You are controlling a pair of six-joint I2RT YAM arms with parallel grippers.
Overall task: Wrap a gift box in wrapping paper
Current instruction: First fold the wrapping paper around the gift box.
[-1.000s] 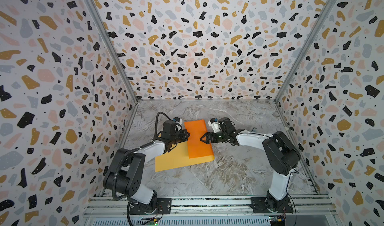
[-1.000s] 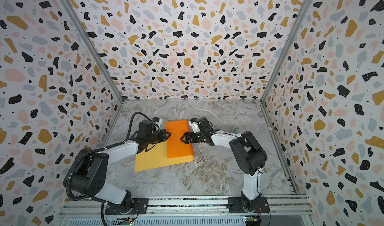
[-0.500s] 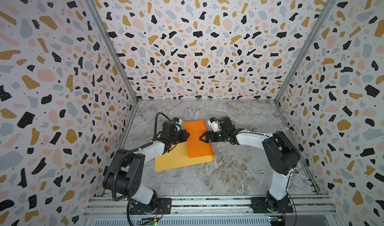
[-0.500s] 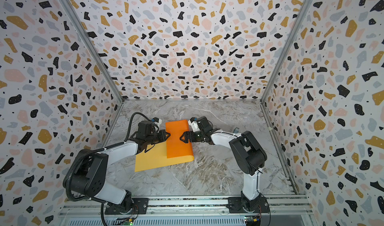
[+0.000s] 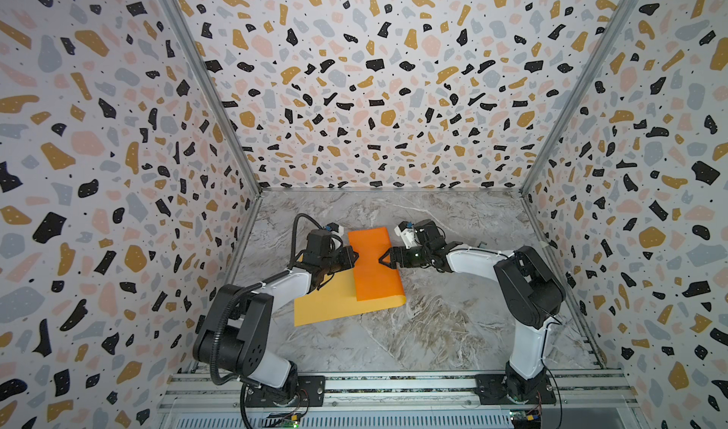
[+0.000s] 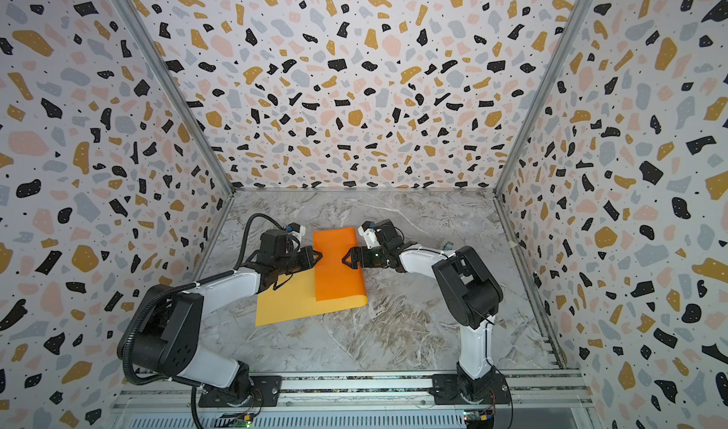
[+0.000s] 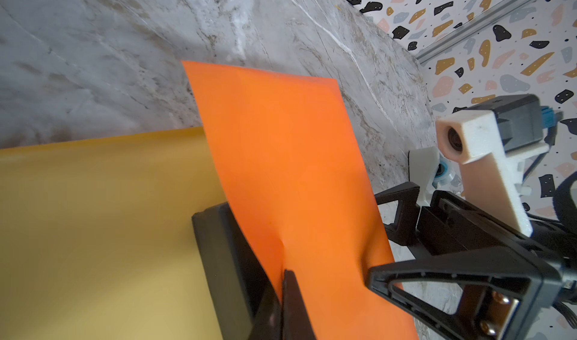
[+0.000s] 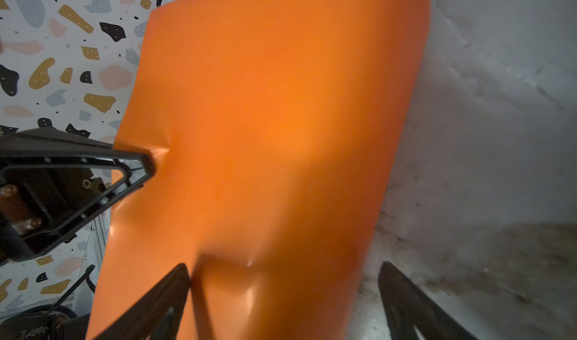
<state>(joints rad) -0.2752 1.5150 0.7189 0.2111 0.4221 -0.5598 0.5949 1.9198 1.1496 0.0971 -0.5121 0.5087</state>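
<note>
Currently our left gripper pinches the orange flap of the paper, folded over the box. Our right gripper stands wide at the flap's other edge.

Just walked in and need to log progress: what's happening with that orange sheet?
The left gripper is shut on one edge of the wrapping paper, whose orange flap is folded over its yellow part. The right gripper stands open at the flap's opposite edge. The dark gift box shows under the flap in the left wrist view.
</note>
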